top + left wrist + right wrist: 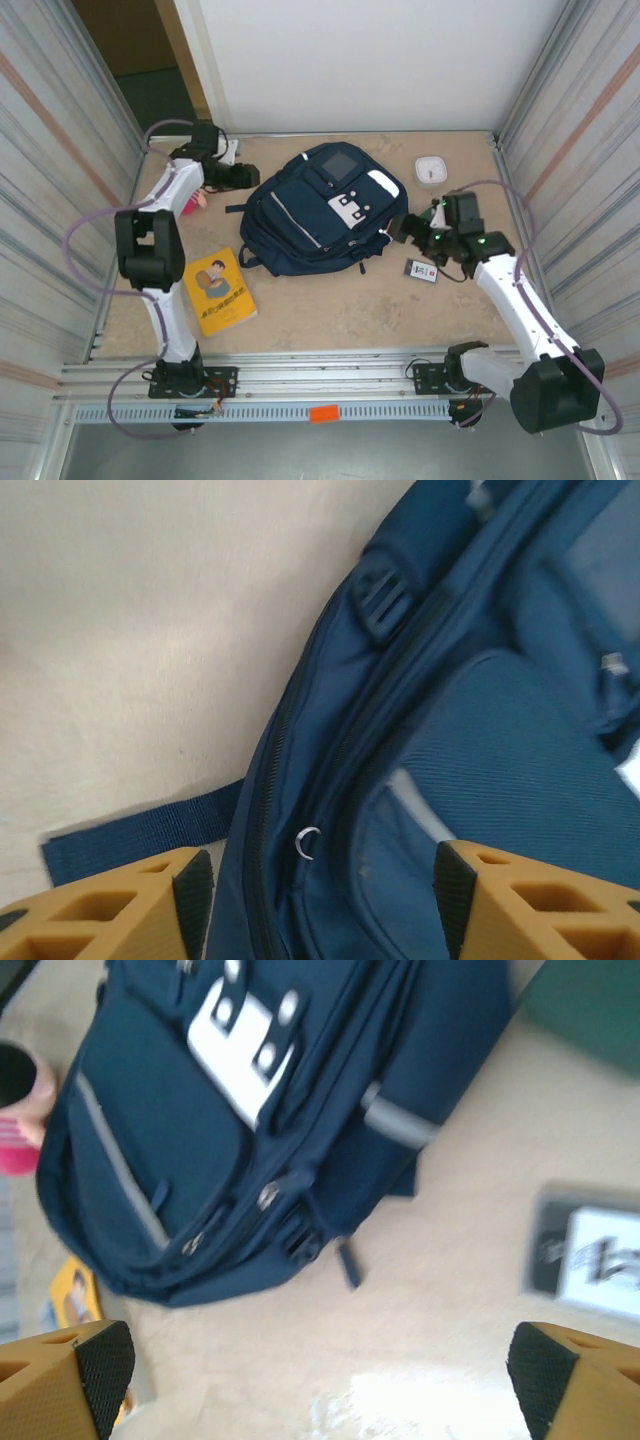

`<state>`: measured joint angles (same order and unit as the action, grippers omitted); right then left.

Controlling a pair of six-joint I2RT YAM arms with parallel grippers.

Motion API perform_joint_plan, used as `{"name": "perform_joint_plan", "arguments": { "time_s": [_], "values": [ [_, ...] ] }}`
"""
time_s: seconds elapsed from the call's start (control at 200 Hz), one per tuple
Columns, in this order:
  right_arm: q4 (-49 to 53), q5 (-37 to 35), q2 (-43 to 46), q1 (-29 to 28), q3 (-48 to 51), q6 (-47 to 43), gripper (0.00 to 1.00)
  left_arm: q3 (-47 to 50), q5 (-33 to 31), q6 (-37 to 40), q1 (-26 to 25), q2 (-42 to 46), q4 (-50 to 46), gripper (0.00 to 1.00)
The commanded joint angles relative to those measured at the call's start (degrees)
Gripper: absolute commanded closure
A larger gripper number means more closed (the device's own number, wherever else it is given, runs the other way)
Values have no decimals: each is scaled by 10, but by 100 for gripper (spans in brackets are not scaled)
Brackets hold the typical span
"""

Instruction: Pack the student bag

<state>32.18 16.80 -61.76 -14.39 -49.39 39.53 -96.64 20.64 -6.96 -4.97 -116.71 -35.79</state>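
The bag (pixel 310 225) lies flat in the middle of the table (pixel 330 310), front pocket up, its white patch (pixel 350 208) towards the right. On my left wrist view the bag (pixel 450 730) takes up the right side, with a zip line running down it and a small metal ring (pixel 307 842) on that line. A blue strap (pixel 140 830) sticks out flat onto the table from the bag's edge.

My left gripper (pixel 250 178) is at the bag's far left corner. Its jaws are spread, and from the wrist the gripper (pixel 320 890) straddles the zipped side of the bag. I cannot tell whether the pads (pixel 192 890) touch the cloth.

My right gripper (pixel 398 228) sits just beside the bag's right edge. From its wrist the gripper (pixel 320 1370) has its jaws spread wide over bare table with nothing between them, and the bag (pixel 250 1130) lies ahead of it.

A dark card (pixel 421 270) lies near the right gripper. A white box (pixel 431 168) sits at the far right. A yellow book (pixel 220 291) lies near left of the bag, and a pink thing (pixel 196 200) sits by the left arm.
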Motion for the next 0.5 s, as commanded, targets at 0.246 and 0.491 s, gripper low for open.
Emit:
{"name": "perform_joint_plan", "arguments": {
  "time_s": [0.246, 0.491],
  "values": [
    [-165, -74, -47, -123, 88, 184, 6, 8, -11, -12, -19, -37, -39, 78],
    [-232, -84, -146, -134, 84, 219, 10, 126, 22, -50, -19, 126, -4, 100]
  ]
}}
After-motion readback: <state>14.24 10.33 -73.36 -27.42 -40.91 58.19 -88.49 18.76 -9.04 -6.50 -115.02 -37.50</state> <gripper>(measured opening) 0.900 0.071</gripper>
